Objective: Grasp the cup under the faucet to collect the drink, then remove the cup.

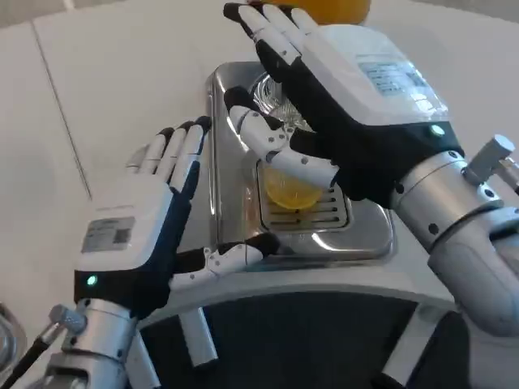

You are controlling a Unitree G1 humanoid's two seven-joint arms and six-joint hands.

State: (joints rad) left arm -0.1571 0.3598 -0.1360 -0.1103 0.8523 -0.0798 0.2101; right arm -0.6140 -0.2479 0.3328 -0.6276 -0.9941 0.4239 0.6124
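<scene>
A clear cup (290,193) with yellow drink in it stands on the slotted grille of a silver drip tray (235,203). My right hand (349,105) hangs over the tray with its fingers stretched toward the back, and its thumb (280,146) crosses just above the cup's far side. It grips nothing that I can see. To the left of the tray is my left hand (150,219), fingers spread, its thumb (223,259) hovering well above the tray's front rim. The right palm hides the faucet.
An orange-filled container (332,8) shows at the top edge behind my right hand. A clear ribbed part (272,93) sits at the back of the tray. White table (122,73) spreads to the left and back. A dark curved edge (308,324) runs along the front.
</scene>
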